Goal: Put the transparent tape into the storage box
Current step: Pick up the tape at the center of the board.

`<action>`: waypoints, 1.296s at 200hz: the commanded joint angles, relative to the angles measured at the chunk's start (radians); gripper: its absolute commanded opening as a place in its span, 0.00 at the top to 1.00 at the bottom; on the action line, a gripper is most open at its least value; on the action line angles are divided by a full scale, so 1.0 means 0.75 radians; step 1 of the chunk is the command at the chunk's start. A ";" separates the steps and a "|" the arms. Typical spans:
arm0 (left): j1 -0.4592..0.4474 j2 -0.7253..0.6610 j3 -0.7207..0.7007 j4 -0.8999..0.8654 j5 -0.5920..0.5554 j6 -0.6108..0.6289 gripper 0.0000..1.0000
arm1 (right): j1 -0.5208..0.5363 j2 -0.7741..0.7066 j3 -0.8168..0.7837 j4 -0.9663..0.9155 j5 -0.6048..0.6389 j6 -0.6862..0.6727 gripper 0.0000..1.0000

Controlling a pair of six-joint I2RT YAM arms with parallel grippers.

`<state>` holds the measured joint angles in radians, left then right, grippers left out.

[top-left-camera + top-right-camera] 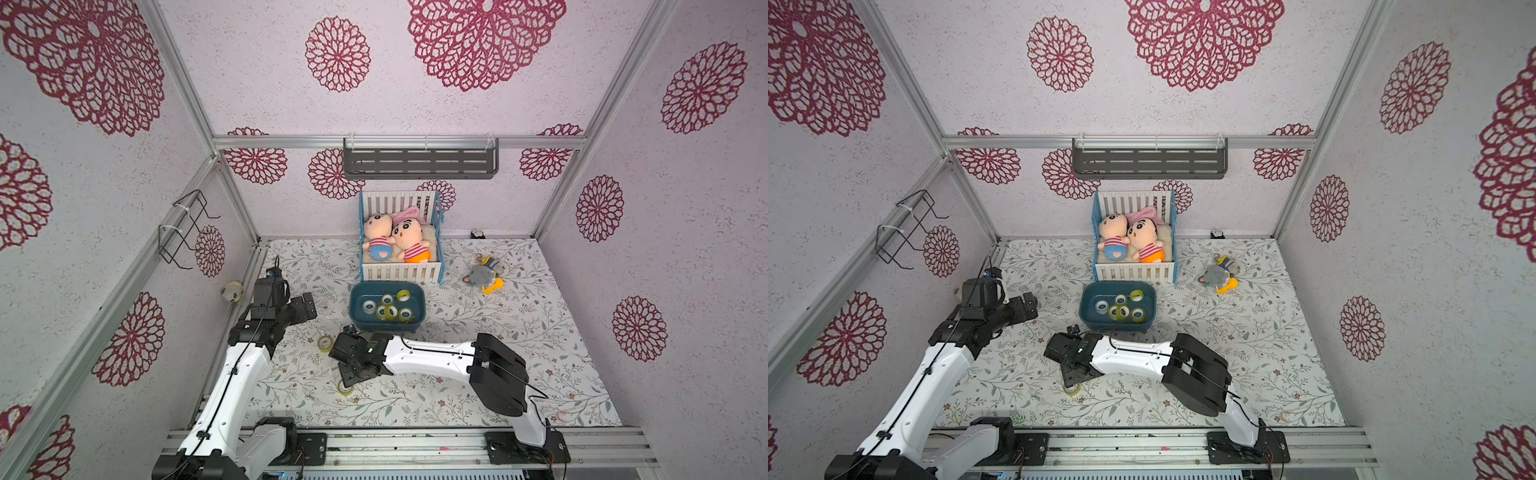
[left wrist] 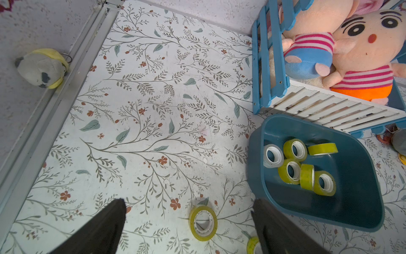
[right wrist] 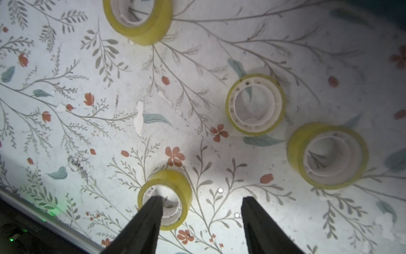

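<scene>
Right, the box (image 1: 390, 327) sits mid-worktop (image 1: 498, 332), just in front of the crib (image 1: 401, 272), with six tapes (image 2: 295, 149) inside. My right wrist view shows four loose tapes (image 3: 256, 105) lying flat on the cloth, and both top views show some of them between the box and the near edge. My right gripper (image 3: 202, 199) is low over one tape (image 3: 173, 182), jaws apart. One finger (image 3: 151, 215) overlaps the core and the other stands outside the wall, gripping nothing. My left gripper (image 2: 186, 202) hangs wide open toward the left edge, holding nothing.
</scene>
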<state>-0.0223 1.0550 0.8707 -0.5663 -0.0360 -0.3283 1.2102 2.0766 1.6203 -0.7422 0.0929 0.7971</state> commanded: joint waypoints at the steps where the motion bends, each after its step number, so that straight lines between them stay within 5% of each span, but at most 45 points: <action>1: 0.011 -0.018 0.025 0.002 -0.001 0.014 0.03 | 0.004 -0.008 0.014 0.021 -0.020 -0.020 0.35; 210: 0.011 -0.019 0.025 0.003 -0.001 0.017 0.03 | 0.020 0.157 0.095 -0.160 0.015 0.000 0.36; 244: 0.011 -0.020 0.025 0.003 -0.003 0.017 0.03 | 0.025 0.176 0.130 -0.185 0.038 0.007 0.45; 259: 0.011 -0.022 0.025 0.003 -0.005 0.018 0.03 | 0.027 0.175 0.135 -0.178 0.035 0.001 0.58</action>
<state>-0.0223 1.0538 0.8707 -0.5663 -0.0364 -0.3248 1.2240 2.1883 1.7039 -0.8536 0.1009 0.7902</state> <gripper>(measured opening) 0.973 0.490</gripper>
